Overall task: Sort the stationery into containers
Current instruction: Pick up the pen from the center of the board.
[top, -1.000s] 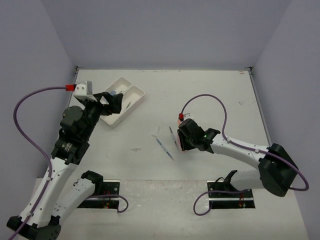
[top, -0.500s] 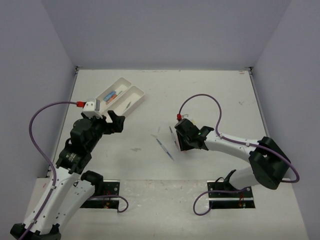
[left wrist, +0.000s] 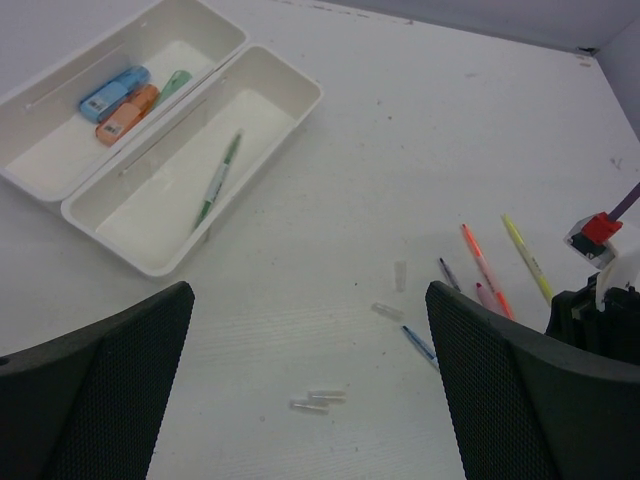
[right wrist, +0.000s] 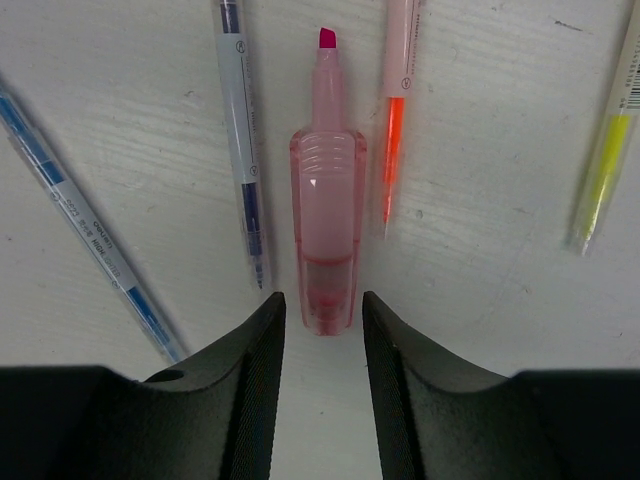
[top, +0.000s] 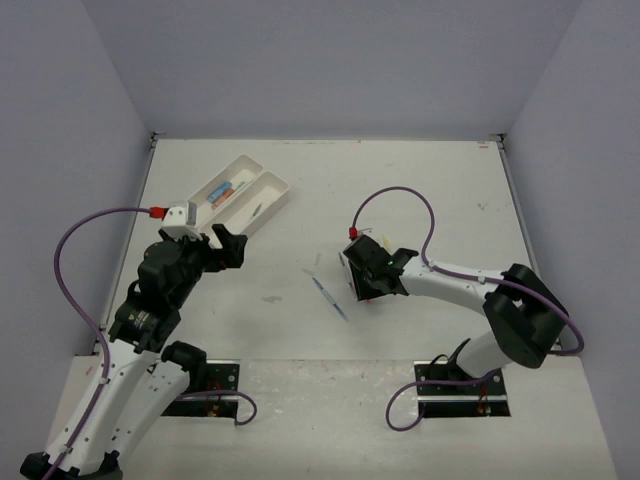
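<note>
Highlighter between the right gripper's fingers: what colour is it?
The highlighter is translucent pink with a magenta tip; right wrist view shows it best.

left gripper [top: 228, 246]: pulls back toward its own base, no longer hanging over the trays [left wrist: 262, 120]
trays: both mostly uncovered now, markers [left wrist: 120, 100] inside showing
right gripper [top: 362, 275]: creeps a bit left over the loose pens
right elbow [top: 520, 315]: folds in, closer to the middle
</note>
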Motion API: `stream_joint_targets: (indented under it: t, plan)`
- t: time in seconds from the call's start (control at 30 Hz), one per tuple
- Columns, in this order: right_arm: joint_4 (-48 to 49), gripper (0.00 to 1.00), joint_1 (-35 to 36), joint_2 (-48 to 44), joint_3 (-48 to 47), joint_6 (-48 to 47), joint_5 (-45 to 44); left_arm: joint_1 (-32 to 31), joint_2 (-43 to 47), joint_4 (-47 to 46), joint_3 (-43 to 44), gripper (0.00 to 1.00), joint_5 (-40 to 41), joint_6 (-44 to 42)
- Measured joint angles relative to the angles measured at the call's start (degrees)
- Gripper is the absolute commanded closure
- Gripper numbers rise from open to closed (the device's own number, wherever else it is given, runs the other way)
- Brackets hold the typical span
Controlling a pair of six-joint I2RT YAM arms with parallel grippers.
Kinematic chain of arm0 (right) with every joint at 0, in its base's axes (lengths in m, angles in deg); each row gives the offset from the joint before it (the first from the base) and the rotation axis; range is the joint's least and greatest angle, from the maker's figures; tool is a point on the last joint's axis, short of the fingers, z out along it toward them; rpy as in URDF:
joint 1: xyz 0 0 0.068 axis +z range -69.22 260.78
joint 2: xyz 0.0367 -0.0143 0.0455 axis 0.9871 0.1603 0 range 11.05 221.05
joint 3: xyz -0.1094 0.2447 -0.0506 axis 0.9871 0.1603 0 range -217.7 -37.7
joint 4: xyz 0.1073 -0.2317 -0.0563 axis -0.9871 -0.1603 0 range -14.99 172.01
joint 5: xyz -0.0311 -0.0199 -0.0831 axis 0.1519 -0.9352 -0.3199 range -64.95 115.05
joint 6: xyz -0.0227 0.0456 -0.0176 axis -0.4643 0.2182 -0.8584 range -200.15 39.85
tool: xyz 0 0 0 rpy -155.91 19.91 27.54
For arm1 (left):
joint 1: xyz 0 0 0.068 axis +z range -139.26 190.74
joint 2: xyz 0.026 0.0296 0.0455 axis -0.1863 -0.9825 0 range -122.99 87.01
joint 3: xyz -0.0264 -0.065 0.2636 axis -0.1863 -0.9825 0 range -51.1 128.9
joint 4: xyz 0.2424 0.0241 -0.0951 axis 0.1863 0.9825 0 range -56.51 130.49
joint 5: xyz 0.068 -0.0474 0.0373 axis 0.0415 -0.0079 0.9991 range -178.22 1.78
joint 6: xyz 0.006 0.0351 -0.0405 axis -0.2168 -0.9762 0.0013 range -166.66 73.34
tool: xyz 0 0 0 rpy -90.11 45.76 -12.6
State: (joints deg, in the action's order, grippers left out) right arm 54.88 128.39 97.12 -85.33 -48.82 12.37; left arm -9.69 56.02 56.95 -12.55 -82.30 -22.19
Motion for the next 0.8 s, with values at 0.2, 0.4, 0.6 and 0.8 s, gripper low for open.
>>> stream_joint_targets:
  t: [0.2, 0.4, 0.6, 0.8]
  plan:
    - [-0.1, 0.66, 0.0, 1.9, -0.3, 0.0, 0.1, 0.0, 0.0, 0.0, 0.0, 0.00, -1.3, 0.0]
    - [-0.3, 0.67, 0.0, 4.3, -0.8, 0.0, 0.2, 0.0, 0.1, 0.0, 0.0, 0.00, -2.2, 0.0]
    - [0.1, 0.81, 0.0, 5.9, -2.6, 0.0, 0.3, -0.3, 0.2, 0.0, 0.0, 0.00, -3.0, 0.0]
    - [-1.3, 0.97, 0.0, 4.9, -2.7, 0.0, 0.2, -0.3, 0.2, -0.1, 0.0, 0.00, -3.9, 0.0]
